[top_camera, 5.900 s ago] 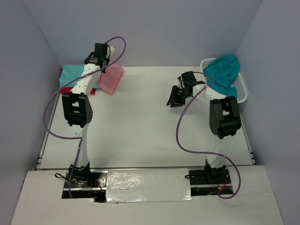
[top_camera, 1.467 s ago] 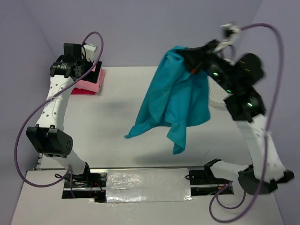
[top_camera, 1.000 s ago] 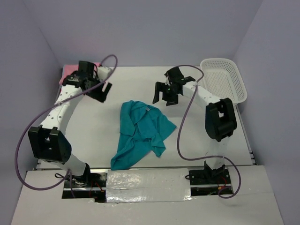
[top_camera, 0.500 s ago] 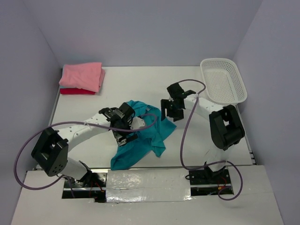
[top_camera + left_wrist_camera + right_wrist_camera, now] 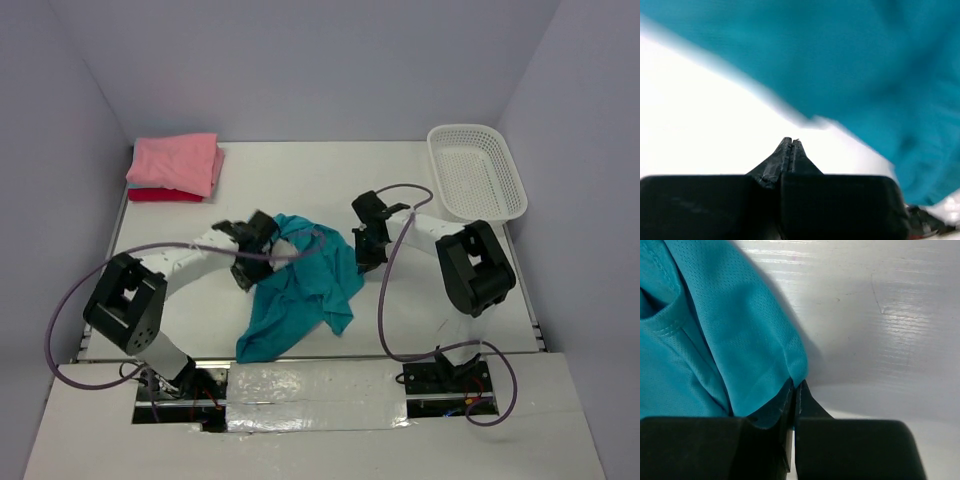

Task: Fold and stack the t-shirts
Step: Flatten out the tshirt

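- Lying crumpled on the table (image 5: 300, 180), the teal shirt (image 5: 300, 290) sat between the two tools, with one long tail trailing toward the arm bases.
- The left tool (image 5: 791, 144) was closed tight, tip against tip. Its wrist view showed bare table around the tips and the shirt just ahead of them, blurred, with no cloth seen between the jaws.
- The right tool (image 5: 794, 385) was also closed. The shirt's hemmed edge ran down into its tips from the left, so it looked pinched on that edge, with bare table to the right of the tips.
- The cloth was a thin, fine mesh knit that draped in loose folds. It would likely be light, limp and a little slick, so it would sag and bunch rather than keep any shape.
- The best hold would be a stitched hem or seam near a corner, where the fabric is doubled. One tool should take each side so the shirt can be pulled flat.
- A pinch in mid-cloth would probably gather several layers at once.
- The folded stack (image 5: 175, 165) lay well beyond the left tool, and the basket (image 5: 478, 210) stood beyond the right one.
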Robot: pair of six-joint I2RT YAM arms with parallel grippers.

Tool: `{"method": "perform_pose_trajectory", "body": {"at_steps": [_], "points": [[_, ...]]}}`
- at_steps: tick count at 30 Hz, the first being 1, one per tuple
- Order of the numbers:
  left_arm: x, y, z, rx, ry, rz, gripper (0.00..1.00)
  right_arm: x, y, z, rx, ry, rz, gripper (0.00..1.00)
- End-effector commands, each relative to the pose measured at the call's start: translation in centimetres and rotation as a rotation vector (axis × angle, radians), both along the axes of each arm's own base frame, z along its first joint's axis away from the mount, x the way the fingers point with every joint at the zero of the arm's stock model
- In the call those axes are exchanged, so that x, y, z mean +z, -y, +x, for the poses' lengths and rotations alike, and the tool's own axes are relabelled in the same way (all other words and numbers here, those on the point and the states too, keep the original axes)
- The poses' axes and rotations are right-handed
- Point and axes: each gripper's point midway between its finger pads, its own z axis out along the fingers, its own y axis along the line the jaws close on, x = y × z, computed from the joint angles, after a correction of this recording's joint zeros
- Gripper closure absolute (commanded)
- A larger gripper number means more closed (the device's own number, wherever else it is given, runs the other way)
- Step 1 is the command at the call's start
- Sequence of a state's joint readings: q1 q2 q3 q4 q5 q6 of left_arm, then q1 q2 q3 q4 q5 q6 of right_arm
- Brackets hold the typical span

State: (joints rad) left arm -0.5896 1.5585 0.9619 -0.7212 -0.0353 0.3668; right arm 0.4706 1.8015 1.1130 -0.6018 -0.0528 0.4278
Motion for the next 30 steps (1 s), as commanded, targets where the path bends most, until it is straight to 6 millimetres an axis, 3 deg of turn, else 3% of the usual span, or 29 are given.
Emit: {"method": "perform_pose_trajectory", "body": {"at_steps": [1,2,3,4,5,7,9,10,11,13,14,17,18,22,24,25,27,29,30], "points": [[5.0,-2.3,8.5,0.244,0.138,-0.166,1.00,0.7,3.1,0.5,-0.121,0.054,0.008,1.00],[6.0,-3.4,9.7,0.299,0.142,-0.199,1.00,1.2,4.0,0.6,-0.153,0.070,0.021,1.00],[7.8,-5.9,12.0,0.381,0.190,-0.227,1.00,2.7,4.7,0.7,-0.172,0.116,0.053,1.00],[7.9,-7.0,12.7,0.406,0.202,-0.218,1.00,2.3,6.2,0.0,-0.191,0.103,0.045,1.00],[8.4,-8.3,13.7,0.433,0.234,-0.207,1.00,2.6,6.5,-0.4,-0.178,0.109,0.046,1.00],[9.2,-8.5,14.0,0.415,0.266,-0.192,0.94,3.6,6.0,-1.6,-0.127,0.128,0.057,1.00],[11.3,-4.6,12.8,0.259,0.303,-0.222,0.80,4.3,4.7,-3.1,-0.093,0.109,0.104,1.00],[11.8,-2.5,11.9,0.175,0.323,-0.227,0.65,4.5,4.3,-3.5,-0.090,0.103,0.125,1.00],[11.1,2.0,9.8,0.018,0.336,-0.216,0.57,4.7,3.9,-3.9,-0.100,0.091,0.153,1.00],[11.0,6.3,7.1,-0.136,0.363,-0.246,0.34,5.5,3.0,-4.1,-0.093,0.114,0.217,1.00],[9.7,9.3,4.6,-0.232,0.331,-0.258,0.31,5.9,2.8,-3.9,-0.099,0.129,0.236,1.00],[6.0,12.9,2.1,-0.315,0.244,-0.196,0.28,5.9,2.9,-3.7,-0.116,0.111,0.262,1.00],[3.4,13.1,1.5,-0.298,0.174,-0.142,0.28,5.8,3.3,-3.6,-0.136,0.103,0.266,1.00],[-0.3,14.4,0.5,-0.296,0.095,-0.117,0.31,5.9,4.6,-3.5,-0.184,0.118,0.283,1.00],[-1.9,13.3,0.3,-0.310,0.111,-0.069,0.38,6.5,5.2,-3.5,-0.204,0.139,0.305,1.00],[-2.4,12.7,0.6,-0.305,0.127,-0.032,0.64,6.4,6.1,-3.5,-0.232,0.143,0.307,1.00],[-2.6,11.4,1.0,-0.292,0.129,-0.005,0.96,6.6,8.2,-3.3,-0.293,0.163,0.307,1.00],[-1.6,9.8,2.4,-0.239,0.143,-0.001,1.00,7.1,9.7,-2.8,-0.319,0.188,0.303,1.00],[-0.1,9.5,3.3,-0.209,0.178,-0.021,1.00,7.8,10.1,-2.5,-0.323,0.197,0.319,1.00]]}}
